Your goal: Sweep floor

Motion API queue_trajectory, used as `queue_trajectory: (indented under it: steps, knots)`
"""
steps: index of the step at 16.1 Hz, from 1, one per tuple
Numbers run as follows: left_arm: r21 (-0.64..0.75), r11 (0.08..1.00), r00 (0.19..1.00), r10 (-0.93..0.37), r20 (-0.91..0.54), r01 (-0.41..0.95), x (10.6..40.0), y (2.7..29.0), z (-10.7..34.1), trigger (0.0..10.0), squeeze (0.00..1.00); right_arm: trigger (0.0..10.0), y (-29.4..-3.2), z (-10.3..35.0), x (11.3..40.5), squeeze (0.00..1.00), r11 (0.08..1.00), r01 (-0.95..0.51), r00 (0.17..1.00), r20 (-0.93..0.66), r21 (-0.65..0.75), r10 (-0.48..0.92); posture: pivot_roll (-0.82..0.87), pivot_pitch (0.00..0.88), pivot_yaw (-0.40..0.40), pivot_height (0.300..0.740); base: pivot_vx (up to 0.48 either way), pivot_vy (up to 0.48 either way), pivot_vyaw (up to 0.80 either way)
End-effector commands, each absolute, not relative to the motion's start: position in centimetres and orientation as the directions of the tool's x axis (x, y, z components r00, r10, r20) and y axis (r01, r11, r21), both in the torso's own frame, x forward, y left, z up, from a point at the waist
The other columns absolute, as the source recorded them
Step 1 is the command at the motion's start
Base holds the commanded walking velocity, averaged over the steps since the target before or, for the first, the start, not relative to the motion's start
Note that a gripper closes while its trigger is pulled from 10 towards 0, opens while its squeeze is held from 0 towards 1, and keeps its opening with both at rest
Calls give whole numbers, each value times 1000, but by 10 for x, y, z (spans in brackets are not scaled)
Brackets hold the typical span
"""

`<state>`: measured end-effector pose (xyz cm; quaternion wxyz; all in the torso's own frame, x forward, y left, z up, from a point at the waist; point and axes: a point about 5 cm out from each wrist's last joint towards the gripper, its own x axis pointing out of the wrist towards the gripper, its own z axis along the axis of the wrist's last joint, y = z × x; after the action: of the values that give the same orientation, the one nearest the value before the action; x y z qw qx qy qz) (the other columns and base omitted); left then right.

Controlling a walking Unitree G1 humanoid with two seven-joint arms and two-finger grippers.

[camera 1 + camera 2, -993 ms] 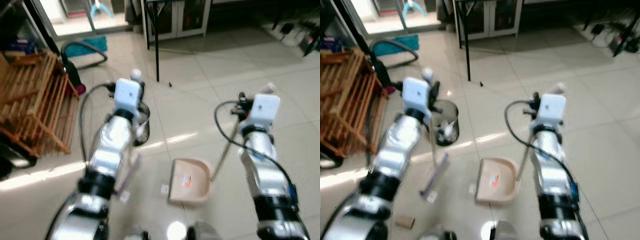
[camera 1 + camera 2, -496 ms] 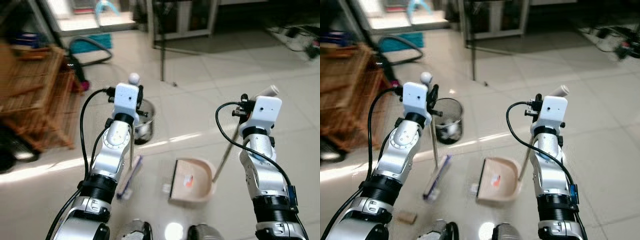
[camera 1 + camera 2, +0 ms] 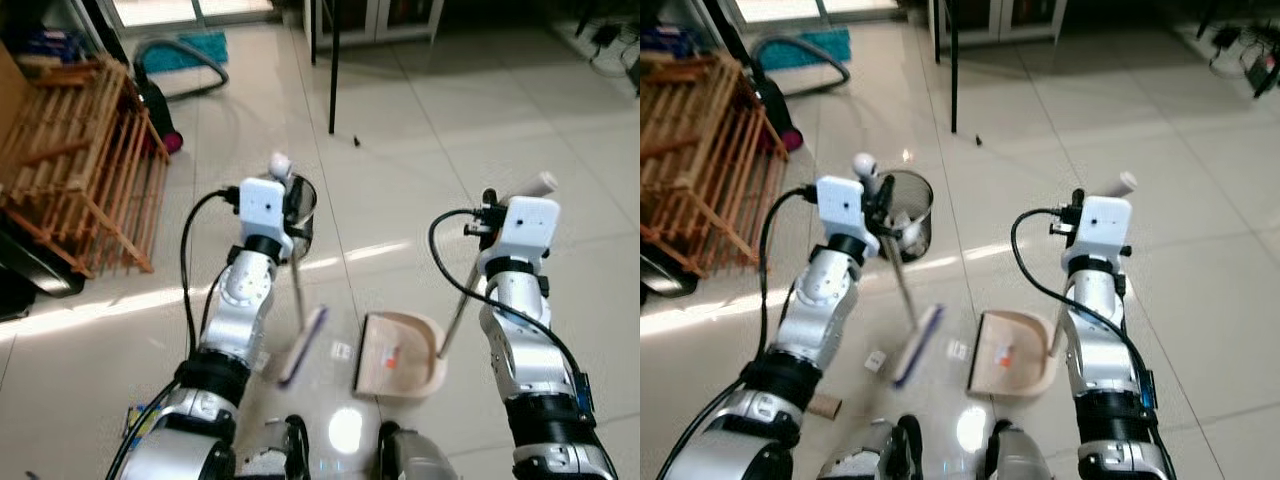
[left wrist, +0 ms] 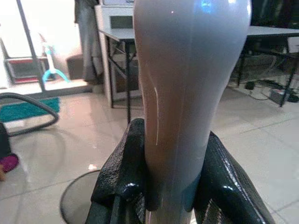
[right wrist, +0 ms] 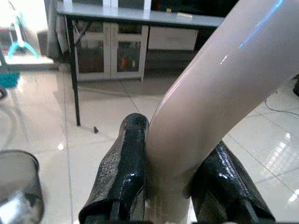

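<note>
My left gripper [image 4: 170,158] is shut on the pale broom handle [image 3: 296,285], just in front of the mesh bin [image 3: 905,215]. The handle slants down to the purple and white broom head [image 3: 303,345] on the tiles. My right gripper [image 5: 173,154] is shut on the dustpan's long pale handle [image 3: 455,305]. The beige dustpan [image 3: 398,368] rests on the floor to the right of the broom head, with a small red scrap [image 3: 390,355] inside. A white scrap [image 3: 341,350] lies between broom head and dustpan.
A wooden rack [image 3: 75,160] stands at the left, with a dark grey vacuum hose [image 3: 180,70] behind it. A black table leg [image 3: 332,70] rises ahead. Another white scrap [image 3: 876,360] and a cardboard tube [image 3: 823,406] lie near my left foot. Cables [image 3: 610,30] lie at far right.
The whole view has shifted and sharpened as I moved. The broom now slants, and its head has slid right, closer to the dustpan. Both grips stay the same.
</note>
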<state>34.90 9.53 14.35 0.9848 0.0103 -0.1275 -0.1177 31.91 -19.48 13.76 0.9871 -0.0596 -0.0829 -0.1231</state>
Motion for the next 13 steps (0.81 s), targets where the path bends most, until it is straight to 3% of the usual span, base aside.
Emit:
queue_trajectory:
  steps: [1, 6, 13]
  knots:
    - [64, 975, 928, -222, 298, 213, 352, 99, 153, 10000, 0, 10000, -197, 142, 320, 0, 954, 271, 944, 230, -125, -238, -14, 333, 98, 740, 0, 0, 0]
    - [132, 963, 891, -268, 367, 235, 355, 91, 161, 10000, 0, 10000, -207, 149, 327, 0, 932, 314, 917, 314, -183, -247, 50, 385, 109, 740, 0, 0, 0]
    - [197, 948, 891, -304, 339, 249, 364, 79, 159, 10000, 0, 10000, -164, 135, 334, 0, 925, 247, 931, 334, -287, -145, 78, 435, 168, 740, 0, 0, 0]
